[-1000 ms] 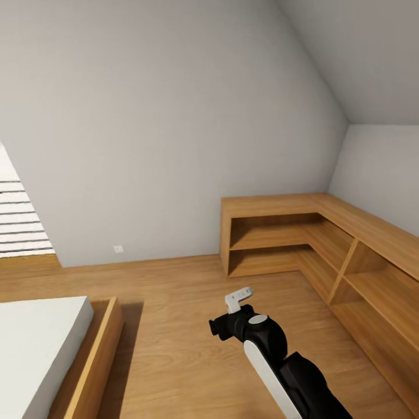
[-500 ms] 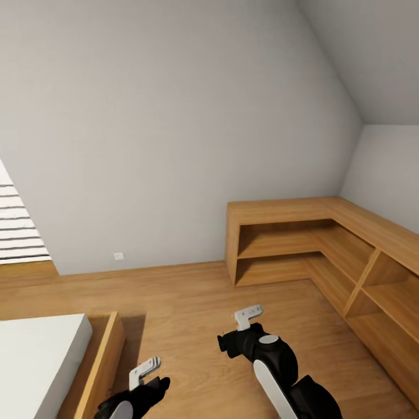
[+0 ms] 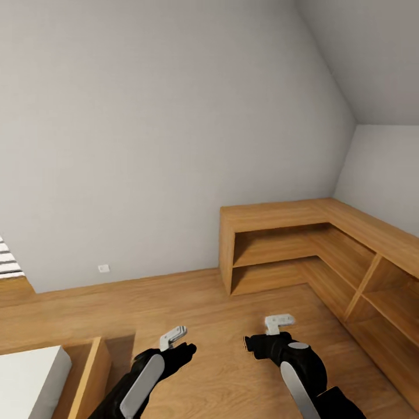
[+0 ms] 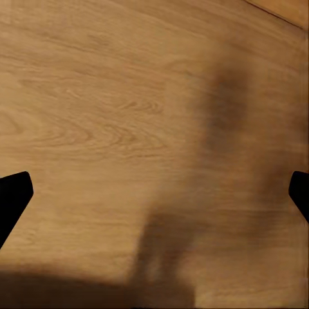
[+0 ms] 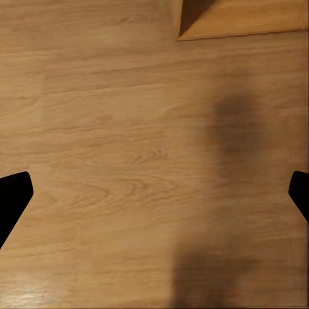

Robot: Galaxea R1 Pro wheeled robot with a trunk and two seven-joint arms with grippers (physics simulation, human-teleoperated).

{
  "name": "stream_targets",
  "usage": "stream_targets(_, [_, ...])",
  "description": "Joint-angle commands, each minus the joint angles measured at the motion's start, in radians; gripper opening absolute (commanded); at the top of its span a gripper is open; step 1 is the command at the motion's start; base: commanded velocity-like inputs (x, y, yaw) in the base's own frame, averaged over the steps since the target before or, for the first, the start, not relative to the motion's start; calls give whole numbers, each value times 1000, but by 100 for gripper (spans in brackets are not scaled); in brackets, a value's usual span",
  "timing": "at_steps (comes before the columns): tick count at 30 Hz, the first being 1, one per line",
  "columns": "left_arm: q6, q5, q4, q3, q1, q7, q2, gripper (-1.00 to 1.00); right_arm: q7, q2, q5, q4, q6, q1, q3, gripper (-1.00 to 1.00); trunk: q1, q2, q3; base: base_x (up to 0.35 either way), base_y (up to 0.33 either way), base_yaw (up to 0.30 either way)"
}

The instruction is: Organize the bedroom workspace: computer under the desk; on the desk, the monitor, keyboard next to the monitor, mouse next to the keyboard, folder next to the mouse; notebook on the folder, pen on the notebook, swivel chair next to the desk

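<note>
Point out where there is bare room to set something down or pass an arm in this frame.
Bare wooden floor runs between the bed frame and the L-shaped wooden shelf unit; both arms hang over it. The shelf unit's top and its open compartments hold nothing. Tightest spot: the left tool, beside the bed frame corner. The right tool has floor all round.

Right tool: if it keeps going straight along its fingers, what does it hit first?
Most likely the wooden floor. The right wrist view looks along the right tool, open, at bare boards, with the shelf unit off at the edge. Depth unclear.
</note>
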Motion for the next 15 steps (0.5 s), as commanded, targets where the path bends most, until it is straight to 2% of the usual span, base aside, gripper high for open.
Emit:
stream_targets(1, [0,9,3,-1,-9,-13,-4,100,-10,-1,-10,0,2,9,-5,100,1,-1,-1,339,8,-276])
stream_targets(5, [-7,9,9,-10,-17,-40,-14,100,-11,-2,-9,6,1,30,-12,100,1,-1,-1,341,5,-285])
stream_targets(9, [-51,10,40,-91,-21,-55,-26,100,-11,-2,-10,32,0,46,-17,100,1,-1,-1,342,1,-294])
stream_targets(10, [-87,16,76,-128,-22,-59,-27,100,-11,-2,-10,49,-16,51,-18,100,1,-1,-1,342,0,-297])
stream_targets(15, [-100,20,89,-141,-23,-61,-26,100,-13,-2,-11,72,-63,52,-18,100,1,-1,-1,342,0,-297])
